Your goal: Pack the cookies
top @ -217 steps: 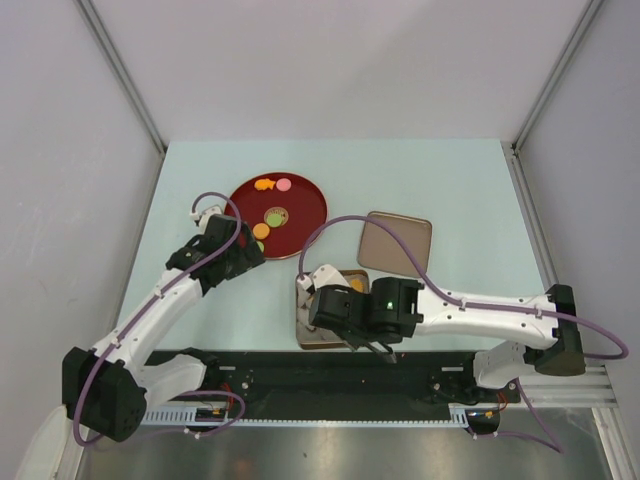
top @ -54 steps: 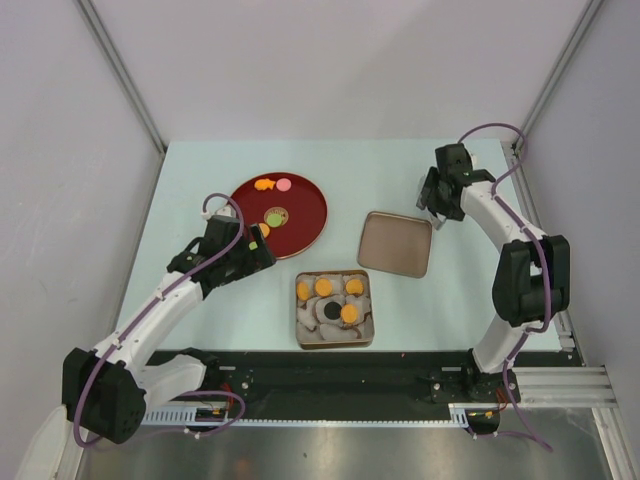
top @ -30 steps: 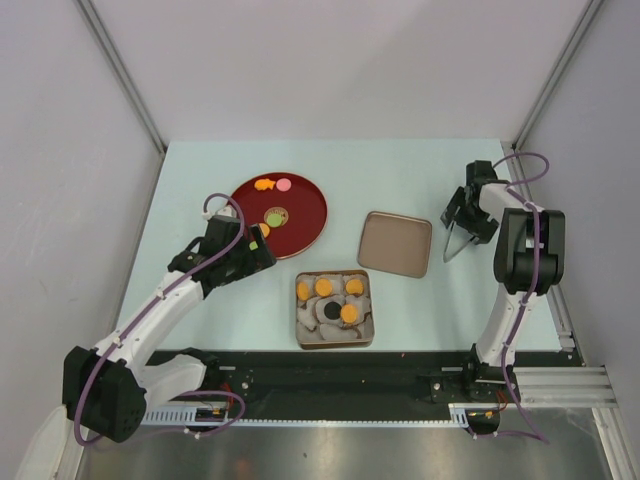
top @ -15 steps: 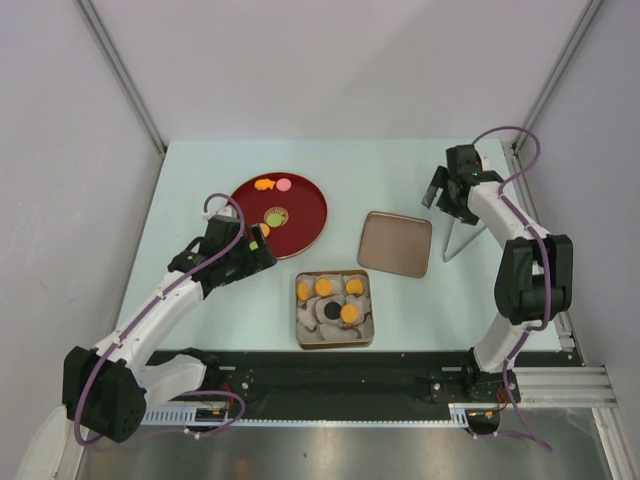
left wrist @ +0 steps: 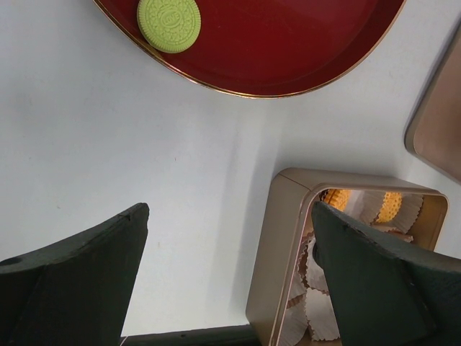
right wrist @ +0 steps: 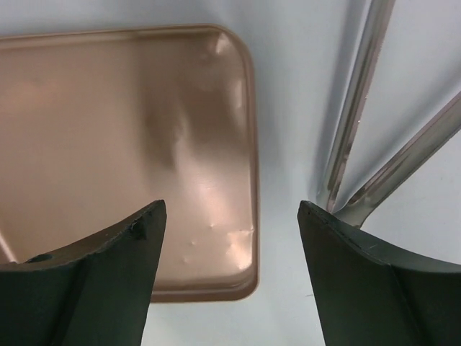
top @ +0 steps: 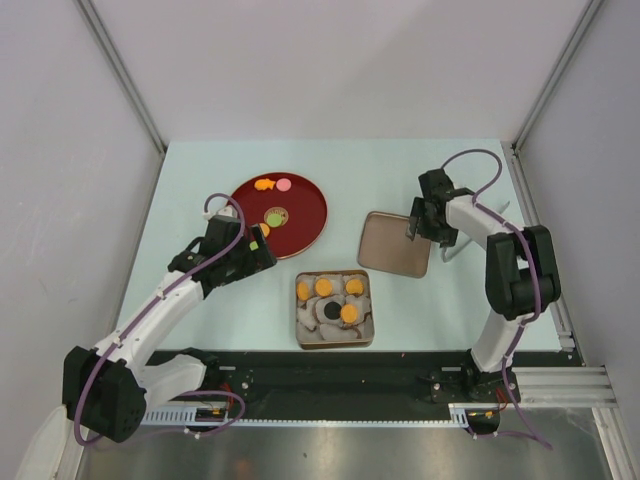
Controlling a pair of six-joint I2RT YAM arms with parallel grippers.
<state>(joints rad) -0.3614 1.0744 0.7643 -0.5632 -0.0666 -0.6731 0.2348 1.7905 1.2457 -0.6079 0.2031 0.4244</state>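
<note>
A red plate holds an orange cookie, a pink cookie and a green cookie. The gold tin holds several orange cookies and a dark brown one among white paper cups. My left gripper is open and empty between plate and tin. Its wrist view shows the green cookie, the plate and the tin. My right gripper is open and empty above the right edge of the tin's lid.
Metal tongs lie on the table just right of the lid. In the right wrist view they lie beside the lid. Frame posts stand at the back corners of the table.
My right arm left the tin with the tongs, laid them on the table at the right, let go, and moved left over the lid's edge. The left arm has moved only slightly.
</note>
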